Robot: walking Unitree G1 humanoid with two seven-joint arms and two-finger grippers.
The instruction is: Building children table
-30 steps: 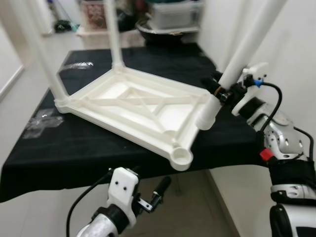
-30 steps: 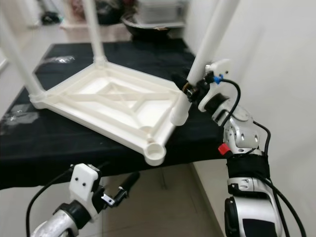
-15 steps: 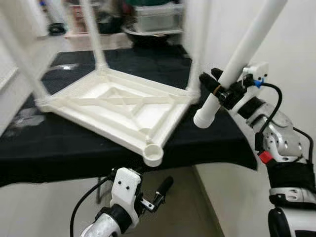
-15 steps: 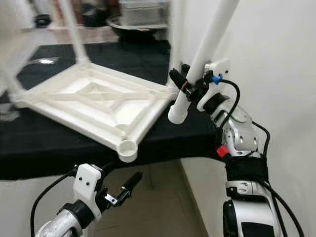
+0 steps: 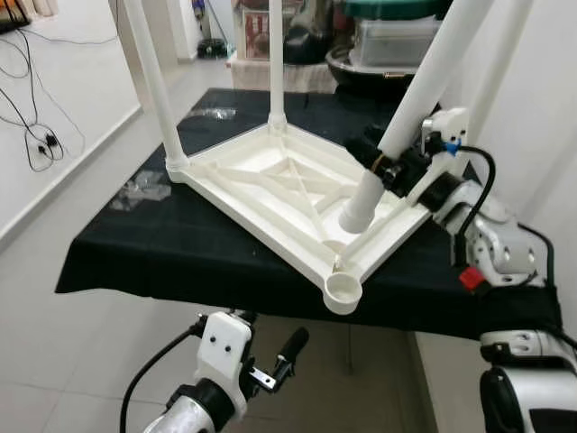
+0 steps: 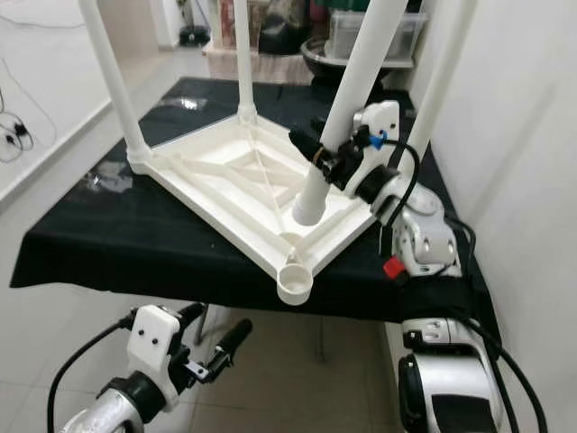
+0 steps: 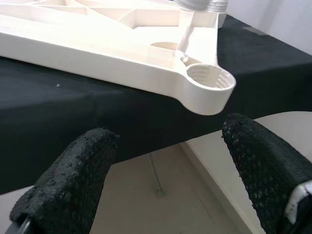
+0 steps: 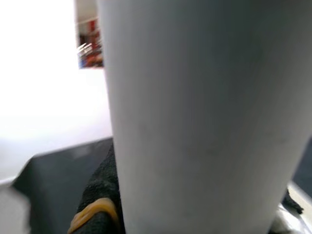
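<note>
Fingers of the left gripper point(image 7: 161, 180) hang spread wide and hold nothing, in front of the worktop's near edge and facing the one empty socket point(image 5: 343, 289) at the tabletop's closest corner. That corner juts past the black worktop point(image 5: 135, 257), so a hard downward push there could tip or slide the upturned tabletop point(image 5: 279, 189) toward the floor; with the left arm low, nothing steadies it.

Above and slightly behind the socket, the right gripper point(image 5: 389, 162) has its fingers clamped round the loose white leg point(image 5: 410, 104), which slants with its lower end over the frame's inner ribs, not over the socket. Lowered as it stands, I judge the leg would strike the rim or a rib and jam crooked; it likely needs bringing nearer and more upright first. The long upper part may also swing against the white wall point(image 6: 514, 135) close on the right.

Farther back, two fitted legs point(image 5: 153, 77) rise from the far corners, and a third stands by the right arm. A crumpled clear wrapper point(image 5: 135, 189) lies at the left. Bins and a bowl clutter the back, cables hang against the wall at the left.
</note>
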